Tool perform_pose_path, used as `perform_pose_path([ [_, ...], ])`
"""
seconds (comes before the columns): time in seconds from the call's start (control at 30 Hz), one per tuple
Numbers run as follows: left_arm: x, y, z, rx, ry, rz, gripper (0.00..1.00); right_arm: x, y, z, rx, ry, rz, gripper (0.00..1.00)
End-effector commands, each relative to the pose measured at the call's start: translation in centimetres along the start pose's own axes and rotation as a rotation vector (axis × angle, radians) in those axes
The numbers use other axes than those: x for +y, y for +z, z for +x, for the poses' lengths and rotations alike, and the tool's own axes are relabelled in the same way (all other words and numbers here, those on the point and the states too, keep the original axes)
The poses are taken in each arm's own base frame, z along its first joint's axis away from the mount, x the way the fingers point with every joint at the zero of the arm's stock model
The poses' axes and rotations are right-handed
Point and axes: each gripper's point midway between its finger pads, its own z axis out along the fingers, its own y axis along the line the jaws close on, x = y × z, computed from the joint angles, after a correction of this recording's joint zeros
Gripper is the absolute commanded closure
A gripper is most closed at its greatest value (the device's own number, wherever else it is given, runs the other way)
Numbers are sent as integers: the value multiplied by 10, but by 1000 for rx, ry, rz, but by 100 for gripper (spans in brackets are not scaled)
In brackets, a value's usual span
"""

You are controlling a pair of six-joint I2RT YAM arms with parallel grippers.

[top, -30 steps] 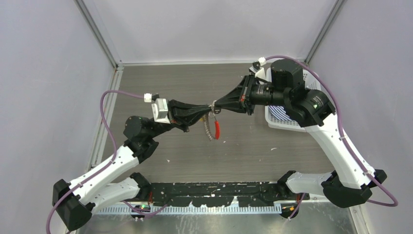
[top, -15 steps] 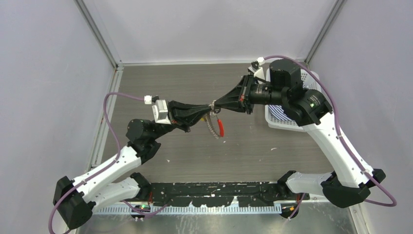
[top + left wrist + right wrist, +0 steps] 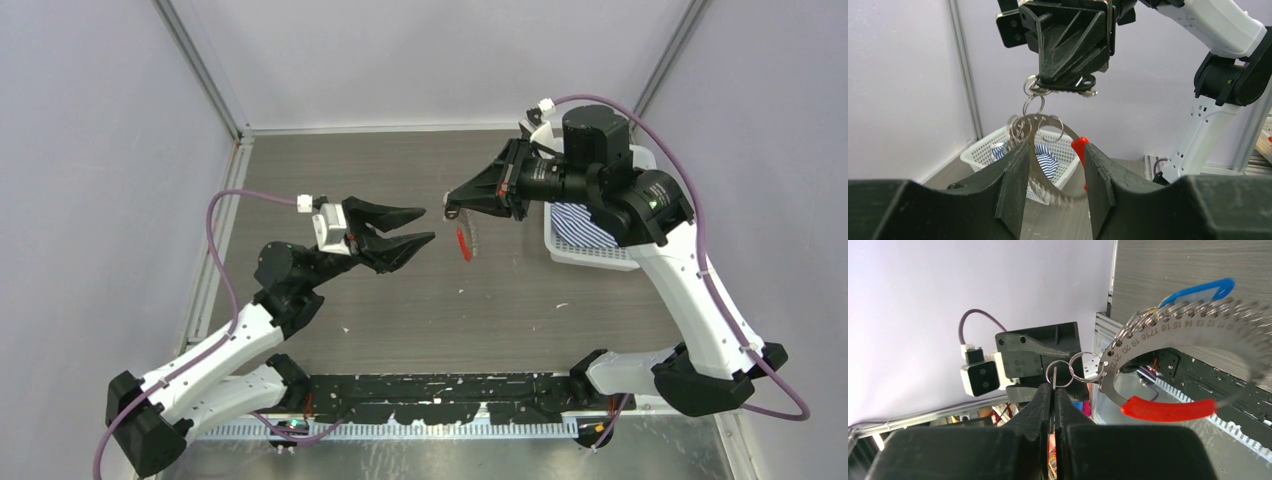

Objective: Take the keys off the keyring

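Your R jaws are clenched on a small end ring of the 1 keyring (image 3: 463, 240), which hangs over the surface (image 3: 350, 170) approx mid-back, while your L jaws sit released & empty near it, w/ 1 blue tag (image 3: 1198, 291) on it; keys too small to count.

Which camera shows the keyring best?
The right wrist view: the keyring fills it, with its numbers and red section clear. In the left wrist view the left gripper hides part; in the top view it is tiny.
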Motion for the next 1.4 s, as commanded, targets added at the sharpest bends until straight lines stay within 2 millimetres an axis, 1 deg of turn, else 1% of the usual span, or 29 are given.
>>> perform_pose_path([
  [0.0, 2, 7, -29, -5, 57, -12, 55, 10, -5, 4, 20, -48, -43, 99],
  [0.07, 3, 10, -36, 6, 65, -21, 55, 8, -4, 6, 33, -45, -41, 99],
  [0.13, 4, 12, -37, 36, 85, -19, 56, 7, -5, 8, 41, -46, -44, 99],
  [0.27, -1, 17, -32, 113, 111, 44, 61, 7, -7, 11, 53, -50, -50, 99],
  [0.4, -11, 26, -26, 159, 68, 128, 65, 9, -8, 14, 68, -54, -58, 99],
  [0.57, -10, 34, -20, 181, 45, 147, 69, 10, -10, 16, 76, -63, -61, 99],
  [0.8, -2, 35, -17, 181, 40, 111, 68, 12, -13, 17, 76, -70, -64, 99],
  [1.0, 5, 33, -20, 167, 35, 98, 68, 13, -15, 18, 77, -72, -67, 99],
  [1.17, 3, 33, -24, 165, 33, 134, 68, 14, -15, 19, 78, -73, -71, 99],
  [1.37, -6, 38, -17, 198, -21, 217, 69, 16, -17, 18, 75, -76, -76, 99],
])
